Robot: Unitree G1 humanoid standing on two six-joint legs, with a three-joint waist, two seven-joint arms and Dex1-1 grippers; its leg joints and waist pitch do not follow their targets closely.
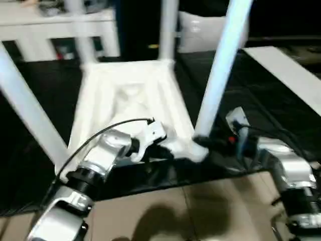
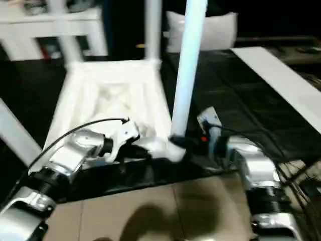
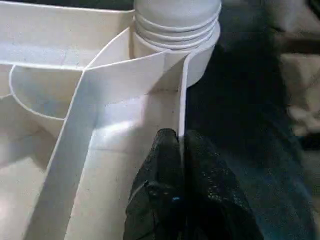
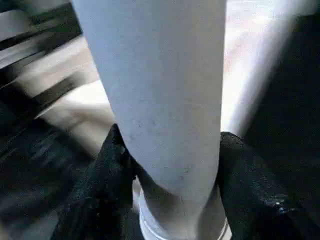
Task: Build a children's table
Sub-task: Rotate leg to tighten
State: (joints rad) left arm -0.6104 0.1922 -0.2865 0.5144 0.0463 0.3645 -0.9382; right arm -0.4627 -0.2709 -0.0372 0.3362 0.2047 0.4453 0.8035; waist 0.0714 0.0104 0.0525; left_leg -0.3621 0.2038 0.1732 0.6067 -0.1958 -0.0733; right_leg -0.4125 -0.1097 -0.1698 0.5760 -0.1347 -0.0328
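The white children's table top [image 1: 130, 95] lies upside down on a black mat, ribbed underside up. Legs stand in its corner sockets: a near-right leg [image 1: 220, 65], a far-right leg [image 1: 168, 30], a far-left leg [image 1: 80, 30] and a near-left leg [image 1: 25, 105] that leans outward. My left gripper [image 3: 179, 142] is shut on the thin rim wall [image 3: 183, 95] just beside the near-right socket [image 3: 175, 30]. My right gripper [image 4: 171, 135] has a black finger on each side of the near-right leg [image 4: 160, 80], close above its base, and presses against it.
A white cabinet [image 1: 50, 25] stands at the back left and a pale cushion [image 1: 200, 30] behind the table. A long white board [image 1: 291, 75] lies at the right on the mat. Tan floor tiles [image 1: 175, 211] begin right in front of me.
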